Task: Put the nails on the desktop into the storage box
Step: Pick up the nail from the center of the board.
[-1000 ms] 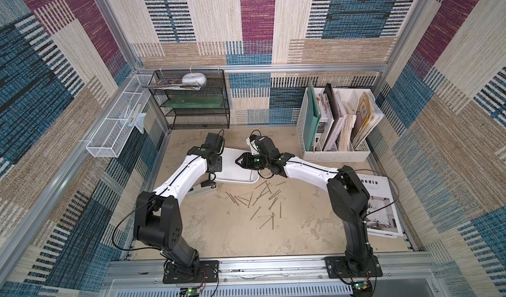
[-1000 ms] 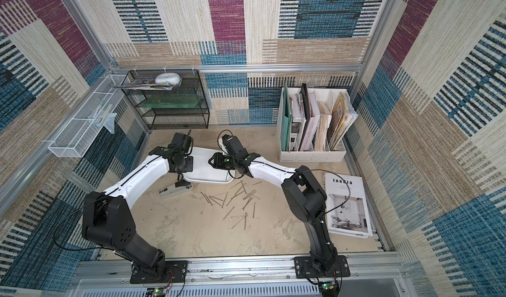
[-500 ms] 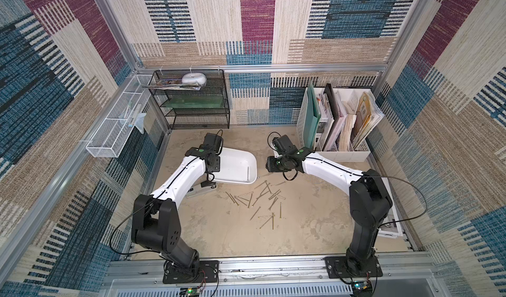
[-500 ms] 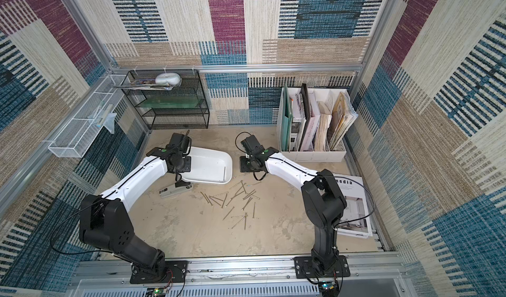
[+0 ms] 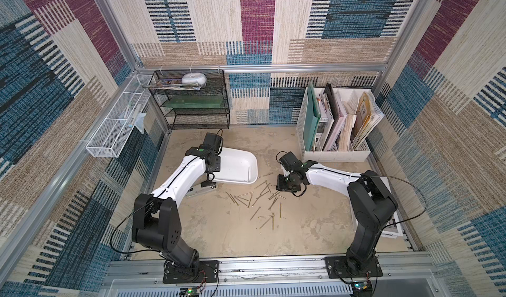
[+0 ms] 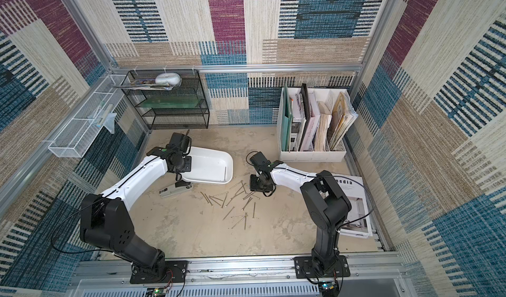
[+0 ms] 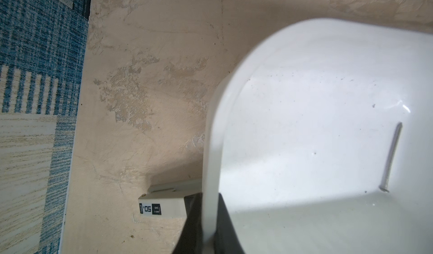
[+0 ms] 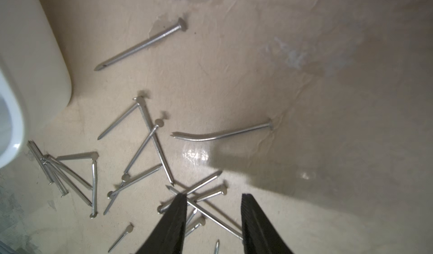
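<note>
Nearest, thin brassy-grey metal nails (image 5: 260, 202) lie scattered and crossed on the mottled beige bench (image 5: 219, 235). Just beyond, at the pile's far edge, the right gripper (image 8: 213, 196) hangs over them, jaws partly open and empty, straddling a nail whose long axis slants across the gap; this arm is the nearer one. Farther on, the left gripper (image 7: 208, 208) pinches the wall of the shallow white plastic storage box (image 5: 253, 162), which has one nail (image 7: 391, 156) inside.

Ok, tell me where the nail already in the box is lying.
In both top views the nail lies flat on the floor of the white box, along its end wall on the robot's right, nearest the loose nails on the table.
</note>
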